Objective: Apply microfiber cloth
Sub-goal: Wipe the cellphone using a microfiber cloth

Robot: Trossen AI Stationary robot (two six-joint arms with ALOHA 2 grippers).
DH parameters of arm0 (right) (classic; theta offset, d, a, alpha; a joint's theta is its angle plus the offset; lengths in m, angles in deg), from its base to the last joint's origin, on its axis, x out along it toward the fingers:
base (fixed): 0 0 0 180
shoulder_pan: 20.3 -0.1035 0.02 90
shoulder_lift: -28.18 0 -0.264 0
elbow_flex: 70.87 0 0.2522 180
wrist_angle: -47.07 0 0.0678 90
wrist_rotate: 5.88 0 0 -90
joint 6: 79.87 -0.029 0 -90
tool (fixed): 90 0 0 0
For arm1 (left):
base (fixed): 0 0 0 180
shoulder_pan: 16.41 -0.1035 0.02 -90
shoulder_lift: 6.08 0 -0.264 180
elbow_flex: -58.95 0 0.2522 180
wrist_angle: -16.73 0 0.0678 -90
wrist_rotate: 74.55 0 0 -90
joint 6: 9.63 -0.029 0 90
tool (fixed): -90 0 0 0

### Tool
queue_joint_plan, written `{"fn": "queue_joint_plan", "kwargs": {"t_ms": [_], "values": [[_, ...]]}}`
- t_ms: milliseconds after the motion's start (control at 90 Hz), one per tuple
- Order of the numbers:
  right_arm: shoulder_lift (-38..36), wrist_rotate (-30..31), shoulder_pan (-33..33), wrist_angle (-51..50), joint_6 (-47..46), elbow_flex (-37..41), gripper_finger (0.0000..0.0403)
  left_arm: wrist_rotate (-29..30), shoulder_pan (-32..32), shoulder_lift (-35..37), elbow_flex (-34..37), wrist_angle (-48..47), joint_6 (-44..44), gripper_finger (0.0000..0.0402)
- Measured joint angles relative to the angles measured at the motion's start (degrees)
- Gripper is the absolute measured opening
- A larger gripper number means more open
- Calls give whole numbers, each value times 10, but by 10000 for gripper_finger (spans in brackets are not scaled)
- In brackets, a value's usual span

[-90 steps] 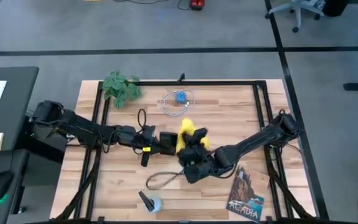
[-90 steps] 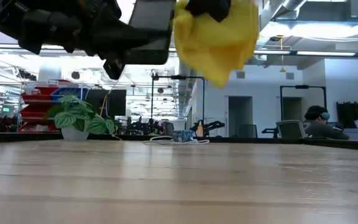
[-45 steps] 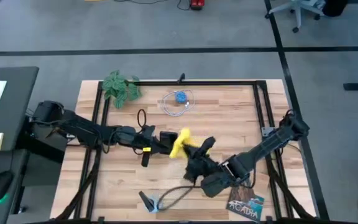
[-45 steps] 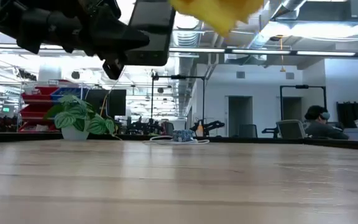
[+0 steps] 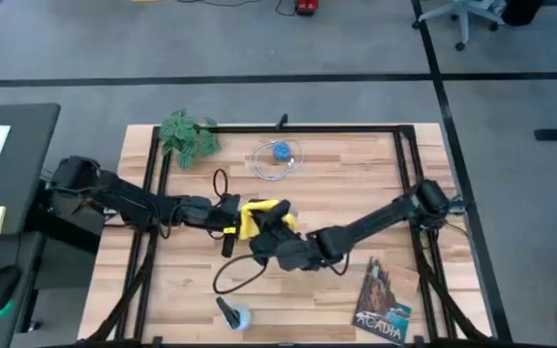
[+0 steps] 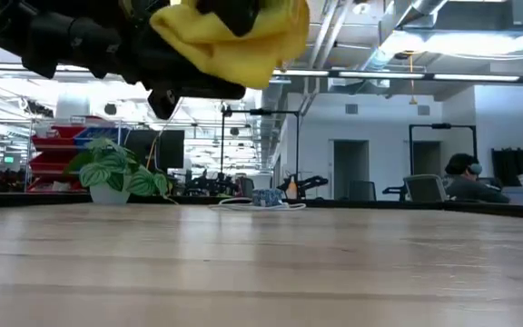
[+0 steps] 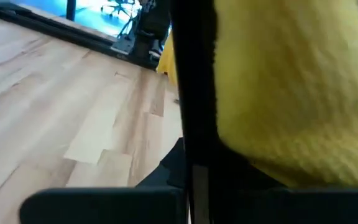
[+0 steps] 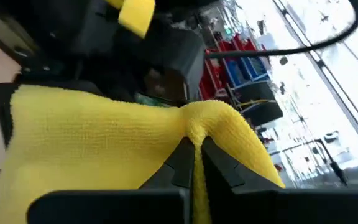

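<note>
The yellow microfiber cloth point(image 5: 257, 213) lies draped over a black smartphone point(image 7: 194, 93) that is held well above the table. My left gripper point(image 5: 228, 220) comes from the table's left and is shut on the phone. My right gripper point(image 5: 277, 235) reaches in from the right and is shut on the cloth. In the low view the cloth point(image 6: 234, 36) hangs over the phone's dark edge point(image 6: 209, 88). The left wrist view shows the phone edge-on, with the cloth point(image 7: 291, 93) lying against one face. My left gripper holds the black smartphone at its left end, reaching level from the table's left. The cloth and the gripper body hide the exact place of contact. The phone is lifted clear of the table. My right gripper pinches a raised fold of the cloth point(image 8: 197, 121) between its two fingers point(image 8: 179, 158), several layers bunched together. It reaches in from the table's right. The rest of the cloth spreads slack over the phone, clear of the table.
A green plant point(image 5: 188, 135) stands at the far left corner. A blue object with a white cable point(image 5: 278, 155) lies at the far middle. A small grey object point(image 5: 233, 314) lies near the front, a book point(image 5: 383, 304) at the front right.
My right gripper first drew back toward the table's near right and rose with the cloth. It then swung toward the table's left and brought the cloth onto the phone. The cloth now covers the phone, where before it hung beside it.
</note>
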Motion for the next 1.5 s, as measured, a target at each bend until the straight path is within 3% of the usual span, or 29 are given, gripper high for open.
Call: {"fn": "queue_joint_plan", "kwargs": {"t_ms": [144, 333, 467, 567, 722, 800, 1156, 1244, 1389, 1500], "values": [[-20, 59, -21, -66, -7, 0, 0, -6, 1, 0, 0, 0, -7, 11], [-54, 216, -48, -220, -112, 1, 0, -33, 5, 0, -1, 6, -25, 10], [-92, 253, -68, -240, -187, 1, 0, -23, 3, 0, -1, 3, -26, 10], [-107, 203, -87, -188, -199, 1, 0, -19, 4, 0, -1, 3, -25, 10], [-99, -10, -88, -85, -153, 1, 0, -10, 3, 1, -1, 5, -21, 10], [-83, -68, -71, -71, -149, 0, 0, -9, 4, 0, -1, 15, -21, 10], [-46, -89, 12, -71, -80, 1, 0, 6, 14, 0, 0, 13, -9, 10], [-46, -62, 16, -47, -47, 1, 0, 12, 14, 0, 0, 12, -4, 11], [-49, -95, 11, -64, -41, 0, 0, -3, 14, 0, 0, 15, -10, 11], [-48, -76, 10, -94, -41, 0, 0, -1, 14, 0, 0, 5, -9, 11]]}}
